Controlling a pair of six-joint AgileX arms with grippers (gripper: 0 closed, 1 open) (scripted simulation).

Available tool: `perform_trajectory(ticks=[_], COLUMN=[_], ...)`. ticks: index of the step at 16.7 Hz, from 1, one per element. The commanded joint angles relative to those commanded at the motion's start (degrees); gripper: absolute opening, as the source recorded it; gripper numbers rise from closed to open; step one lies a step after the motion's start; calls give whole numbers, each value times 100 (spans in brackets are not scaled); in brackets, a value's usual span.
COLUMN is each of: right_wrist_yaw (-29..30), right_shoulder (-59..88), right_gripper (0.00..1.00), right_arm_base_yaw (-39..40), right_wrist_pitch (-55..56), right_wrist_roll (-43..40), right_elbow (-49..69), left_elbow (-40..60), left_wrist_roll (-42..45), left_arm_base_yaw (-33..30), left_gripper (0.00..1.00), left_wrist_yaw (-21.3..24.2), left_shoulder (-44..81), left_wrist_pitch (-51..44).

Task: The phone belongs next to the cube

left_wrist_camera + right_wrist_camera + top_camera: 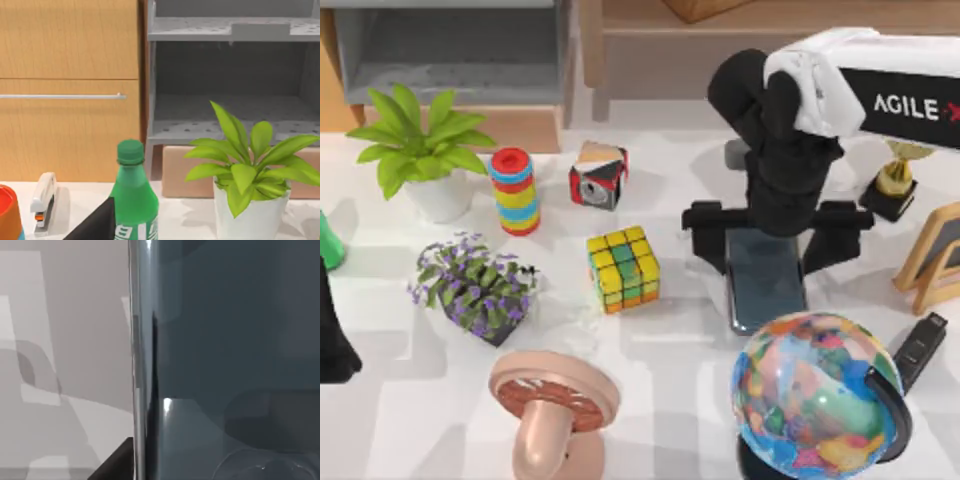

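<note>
White table [670,400], cupboards behind. Right gripper [775,235], fingers spread, straddles the phone [767,285]; bare strip separates it from the cube [623,267].

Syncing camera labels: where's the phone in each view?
Top view: the phone lies flat right of centre, under the right gripper, right of the cube, above the globe.
Left wrist view: not in it.
Right wrist view: its dark glossy face covers the picture's right part.
Shared landmark: the white table beside the phone's silvery rim.
</note>
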Motion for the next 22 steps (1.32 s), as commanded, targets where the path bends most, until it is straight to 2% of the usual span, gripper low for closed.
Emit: perform_trajectory(ticks=[6,19,22], right_wrist_yaw=[1,1,1], right_shoulder=[31,31,31], right_gripper=[0,98,100], right_arm_base_yaw=[0,0,0], right_wrist_pitch=[3,3,3], right_wrist_roll=[0,0,0], right_elbow=[-27,-27,-27], left_elbow=[0,0,0], left_wrist_roll=[0,0,0], left_arm_base_yaw=[0,0,0], left_gripper=[100,100,100], left_wrist_yaw=[0,0,0], left_shoulder=[0,0,0], left_wrist_pitch=[0,0,0])
